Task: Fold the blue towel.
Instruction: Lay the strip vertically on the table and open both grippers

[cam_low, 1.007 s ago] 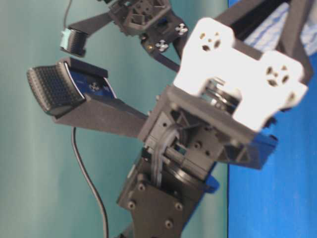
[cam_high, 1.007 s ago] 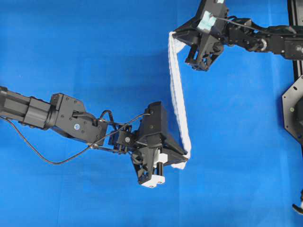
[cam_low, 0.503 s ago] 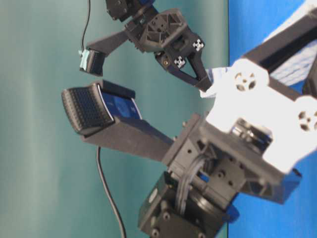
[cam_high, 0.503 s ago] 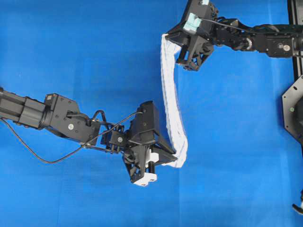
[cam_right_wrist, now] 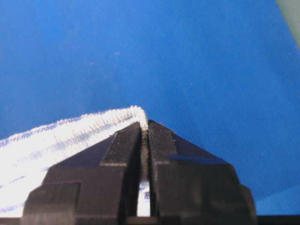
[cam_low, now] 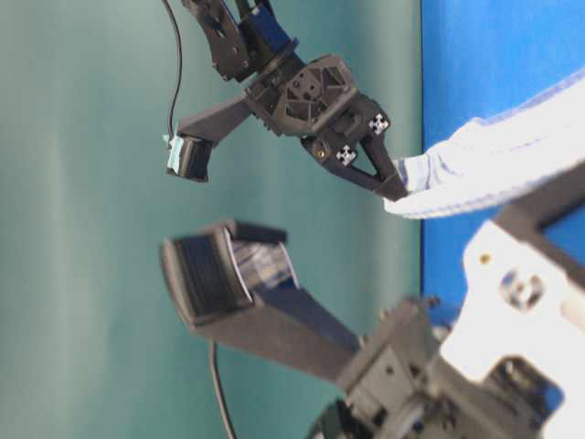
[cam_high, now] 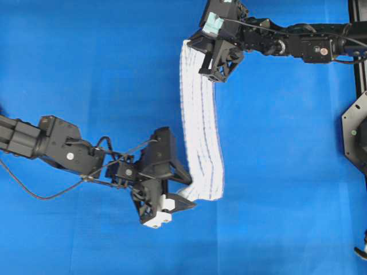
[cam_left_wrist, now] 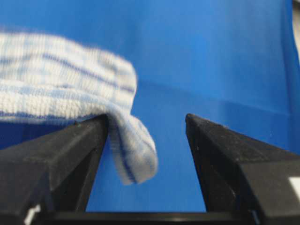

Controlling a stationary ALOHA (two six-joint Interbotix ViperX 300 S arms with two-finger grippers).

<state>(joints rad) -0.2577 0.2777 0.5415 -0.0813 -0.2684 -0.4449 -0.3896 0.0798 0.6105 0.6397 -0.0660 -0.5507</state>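
Observation:
The blue towel [cam_high: 199, 126], white with thin blue stripes, runs as a long folded strip down the middle of the blue table covering. My right gripper [cam_high: 194, 44] pinches its far end, jaws shut on the hem [cam_right_wrist: 144, 124], and holds that end lifted [cam_low: 494, 165]. At the near end my left gripper [cam_high: 186, 192] stands open. In the left wrist view a corner of the towel [cam_left_wrist: 133, 159] droops over the left finger [cam_left_wrist: 79, 150], and the right finger [cam_left_wrist: 220, 154] is well apart from it.
The blue table covering [cam_high: 86, 69] spreads all around. A black frame rail [cam_high: 358, 57] and a black mount [cam_high: 355, 134] stand at the right edge. A cable [cam_high: 46, 195] loops under the left arm.
Both arms have moved left. The towel has sunk and spread wider on the table. My left gripper has opened and let go of the near corner; the right one keeps its pinch.

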